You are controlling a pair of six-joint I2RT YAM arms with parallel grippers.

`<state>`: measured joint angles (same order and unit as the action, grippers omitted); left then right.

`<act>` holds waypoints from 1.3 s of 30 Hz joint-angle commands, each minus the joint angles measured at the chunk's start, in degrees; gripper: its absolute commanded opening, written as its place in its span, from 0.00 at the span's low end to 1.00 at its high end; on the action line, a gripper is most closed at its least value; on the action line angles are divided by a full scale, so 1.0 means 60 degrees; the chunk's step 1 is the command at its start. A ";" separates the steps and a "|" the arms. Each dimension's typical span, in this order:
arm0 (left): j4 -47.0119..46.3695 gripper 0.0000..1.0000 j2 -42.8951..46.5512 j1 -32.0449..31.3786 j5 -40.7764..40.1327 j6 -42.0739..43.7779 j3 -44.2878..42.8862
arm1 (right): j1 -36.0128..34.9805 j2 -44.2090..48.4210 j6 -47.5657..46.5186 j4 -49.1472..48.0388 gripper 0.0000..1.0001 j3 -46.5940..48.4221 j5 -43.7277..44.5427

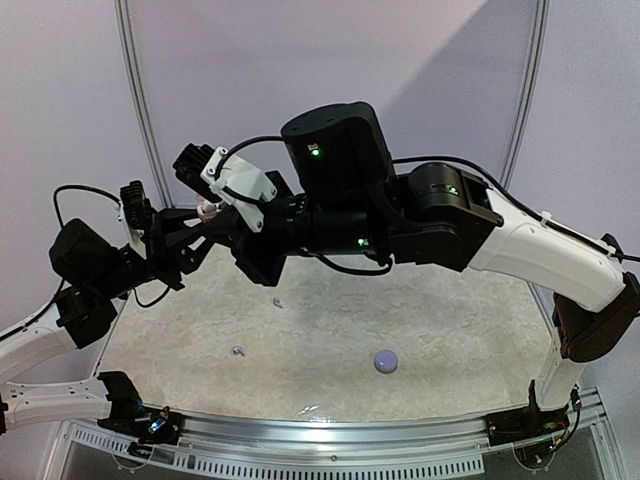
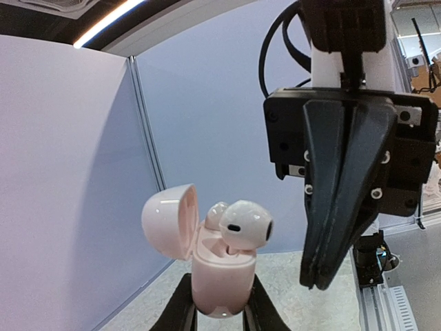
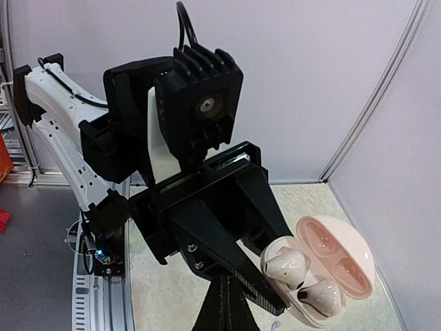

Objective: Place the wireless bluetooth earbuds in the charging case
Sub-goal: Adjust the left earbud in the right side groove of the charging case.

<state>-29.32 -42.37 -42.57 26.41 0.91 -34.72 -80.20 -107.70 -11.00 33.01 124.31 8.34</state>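
Pale lavender wall panels (image 1: 330, 50) w/ metal posts (image 1: 139, 100) enclose a speckled white table (image 1: 470, 330); ceiling light strip (image 2: 103, 24) glows overhead.

The pale pink case (image 2: 220, 276) is held aloft, upright, lid open (hinged back). Both earbuds (image 2: 246, 224) sit in its sockets.

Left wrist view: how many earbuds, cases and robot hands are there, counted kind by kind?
Earbuds: 2, sitting in the open case
Charging case: 1, lid open
Hands: 2, left hand gripping the case, right hand shut and empty
Total: 5
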 commanded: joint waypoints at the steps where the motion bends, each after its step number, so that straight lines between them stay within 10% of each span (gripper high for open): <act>1: 0.0159 0.00 0.0026 0.0135 0.0107 0.0102 -0.0195 | -0.0036 0.0116 -0.0181 -0.0295 0.00 0.0292 0.0056; 29: 0.0604 0.00 0.0111 0.0134 0.0485 0.0133 -0.0198 | 0.0026 -0.0425 -0.0104 -0.0581 0.00 0.1448 -0.0216; 39: 0.1600 0.00 -0.0019 0.0399 0.0130 0.7857 0.0207 | 0.0410 0.0136 0.1310 -0.0666 0.00 0.1039 0.0760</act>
<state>-22.65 -42.13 -41.15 27.55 24.32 -34.37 -79.72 -107.72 -7.92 26.96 131.22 8.67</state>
